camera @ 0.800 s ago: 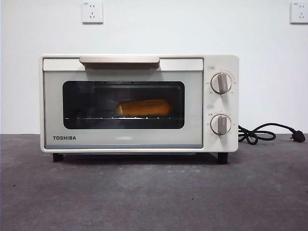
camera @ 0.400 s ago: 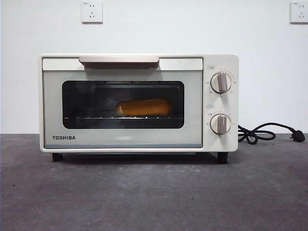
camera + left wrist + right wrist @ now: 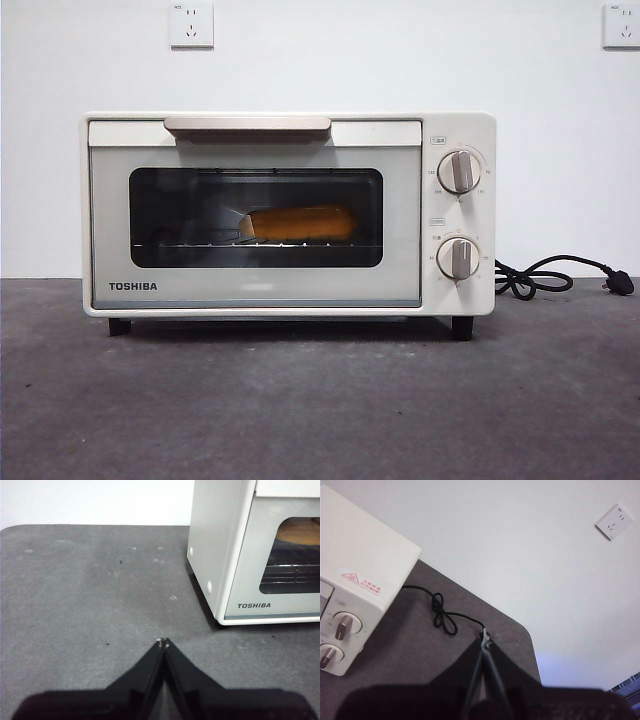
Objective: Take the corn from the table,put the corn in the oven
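The corn [image 3: 298,223] lies on the wire rack inside the cream-white oven [image 3: 290,215], seen through the dark glass of the closed door; the left wrist view catches a sliver of the corn [image 3: 300,531] too. The oven stands on the dark grey table [image 3: 320,410]. My left gripper [image 3: 162,642] is shut and empty, above the table beside the oven [image 3: 235,550] on its TOSHIBA-label side. My right gripper [image 3: 484,639] is shut and empty, off the knob side of the oven [image 3: 355,580], near the cord. Neither arm shows in the front view.
The oven's black cord [image 3: 540,277] lies bundled on the table past the knob side, its plug [image 3: 620,284] at the far right. The same cord [image 3: 442,612] shows knotted in the right wrist view. Wall sockets [image 3: 191,25] sit on the white wall behind.
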Available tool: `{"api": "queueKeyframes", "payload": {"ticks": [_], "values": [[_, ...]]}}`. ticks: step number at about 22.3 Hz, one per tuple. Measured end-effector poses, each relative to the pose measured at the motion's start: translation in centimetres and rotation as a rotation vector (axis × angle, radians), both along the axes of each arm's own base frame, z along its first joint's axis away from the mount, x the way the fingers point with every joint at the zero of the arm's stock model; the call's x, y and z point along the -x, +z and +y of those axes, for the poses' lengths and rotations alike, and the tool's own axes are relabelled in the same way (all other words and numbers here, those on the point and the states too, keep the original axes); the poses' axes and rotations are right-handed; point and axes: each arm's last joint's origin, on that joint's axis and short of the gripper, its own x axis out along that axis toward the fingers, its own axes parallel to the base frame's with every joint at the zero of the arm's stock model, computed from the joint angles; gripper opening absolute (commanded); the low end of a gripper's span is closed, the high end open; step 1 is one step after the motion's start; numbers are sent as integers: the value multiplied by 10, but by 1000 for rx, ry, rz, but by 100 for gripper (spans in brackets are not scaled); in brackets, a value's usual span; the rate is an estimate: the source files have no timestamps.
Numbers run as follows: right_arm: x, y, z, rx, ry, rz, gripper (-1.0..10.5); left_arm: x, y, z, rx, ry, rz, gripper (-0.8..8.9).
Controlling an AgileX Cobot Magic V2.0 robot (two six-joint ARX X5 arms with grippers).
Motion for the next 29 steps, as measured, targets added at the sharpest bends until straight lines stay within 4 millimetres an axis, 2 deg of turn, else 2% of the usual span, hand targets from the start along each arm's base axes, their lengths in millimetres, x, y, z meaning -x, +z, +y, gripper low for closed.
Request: {"api": "queueKeyframes", "payload": {"ticks": [14, 19, 24, 29], "values": [[1, -2, -2, 65, 4, 17, 1, -2, -4, 0, 0, 0, 46, -4], [-6, -5, -2, -78, 45, 122, 1, -3, -5, 0, 0, 0, 58, -4], [-40, -9, -11, -282, 77, 289, 1, -3, -6, 0, 0, 0, 71, -4], [-88, -27, -40, -474, 233, 233, 1, -4, -7, 0, 0, 0, 85, -4]]}}
